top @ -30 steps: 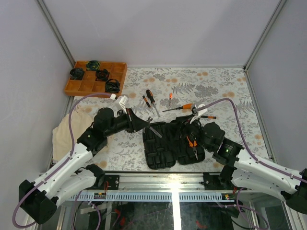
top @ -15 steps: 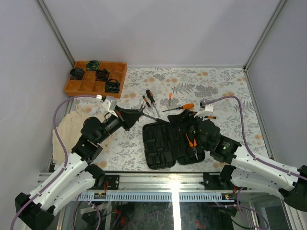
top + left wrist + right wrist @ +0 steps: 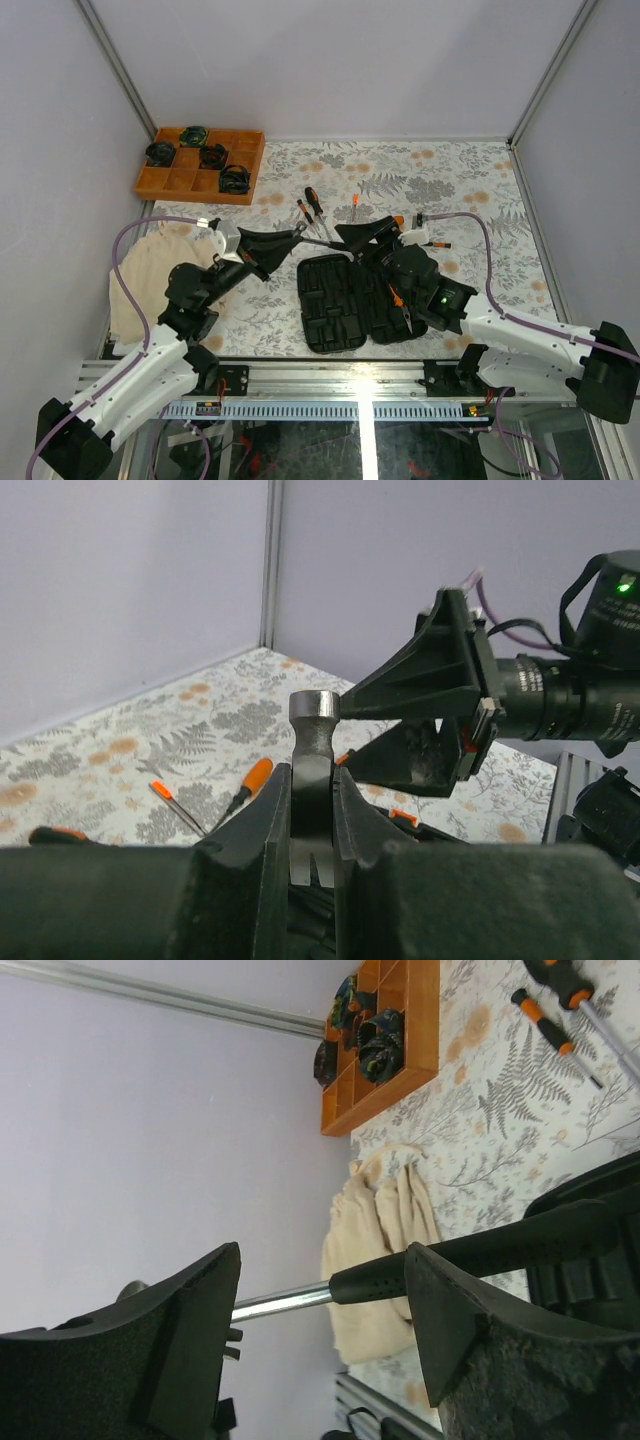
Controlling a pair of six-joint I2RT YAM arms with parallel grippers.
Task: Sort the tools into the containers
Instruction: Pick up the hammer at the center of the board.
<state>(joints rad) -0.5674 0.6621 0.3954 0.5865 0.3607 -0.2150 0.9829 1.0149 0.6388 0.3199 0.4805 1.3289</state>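
left gripper (image 3: pixel 312 798) pinching hammer (image 3: pixel 314 720) by the head; right gripper (image 3: pixel 322 1260) spread around its handle at 3 o'clock (not clamped yet). Early left release drops it.

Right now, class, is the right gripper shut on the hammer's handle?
No: on the right gripper the fingers stand wide apart, with the handle of the hammer passing between them.
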